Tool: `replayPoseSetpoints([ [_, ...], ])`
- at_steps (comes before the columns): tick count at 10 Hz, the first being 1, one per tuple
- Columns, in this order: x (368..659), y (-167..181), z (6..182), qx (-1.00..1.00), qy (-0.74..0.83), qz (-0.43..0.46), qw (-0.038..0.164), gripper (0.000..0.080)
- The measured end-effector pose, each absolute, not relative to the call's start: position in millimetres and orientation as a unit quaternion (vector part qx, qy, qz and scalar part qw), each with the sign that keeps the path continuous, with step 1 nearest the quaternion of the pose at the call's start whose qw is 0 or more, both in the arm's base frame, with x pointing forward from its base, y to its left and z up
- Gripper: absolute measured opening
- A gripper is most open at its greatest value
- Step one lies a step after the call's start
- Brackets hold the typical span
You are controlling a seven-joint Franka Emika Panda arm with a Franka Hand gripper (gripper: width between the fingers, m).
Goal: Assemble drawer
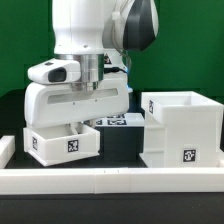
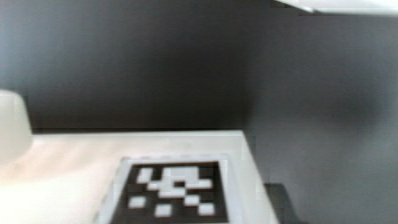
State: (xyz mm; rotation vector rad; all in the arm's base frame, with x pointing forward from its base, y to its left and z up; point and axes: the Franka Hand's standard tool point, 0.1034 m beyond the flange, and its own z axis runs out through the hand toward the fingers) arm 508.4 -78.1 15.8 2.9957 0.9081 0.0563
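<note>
A small white tray [image 1: 60,143] with a square tag on its front stands at the exterior view's left. My gripper [image 1: 76,126] reaches down into it from above. The hand and the tray's wall hide the fingertips in the exterior view, so I cannot tell whether they grip the wall. The large white cube housing [image 1: 180,128], tagged low on its front, stands at the exterior view's right, apart from the tray. The wrist view shows a white tagged surface of the tray [image 2: 175,190] very close up against dark ground, and a fingertip at the left edge. A second tray is not in view.
The low white rail [image 1: 110,181] runs along the front of the table. The marker board [image 1: 125,120] lies behind, between tray and housing. A dark gap of table separates tray and housing. The arm's body rises above the tray.
</note>
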Motion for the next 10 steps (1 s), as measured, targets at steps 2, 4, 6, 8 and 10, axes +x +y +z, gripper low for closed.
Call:
replayPoseSetpoints([
  [2, 510.2, -75.2, 17.3, 0.922, 0.387, 0.008, 0.008, 0.0041],
  [4, 508.3, -70.8, 18.9, 0.890, 0.457, -0.001, 0.009, 0.0041],
  [6, 507.3, -73.1, 17.6, 0.859, 0.511, 0.002, 0.016, 0.0041],
  [8, 506.5, -75.6, 16.8, 0.827, 0.562, -0.003, 0.018, 0.0042],
  [10, 508.6, -74.1, 17.4, 0.774, 0.632, -0.015, 0.023, 0.0042],
])
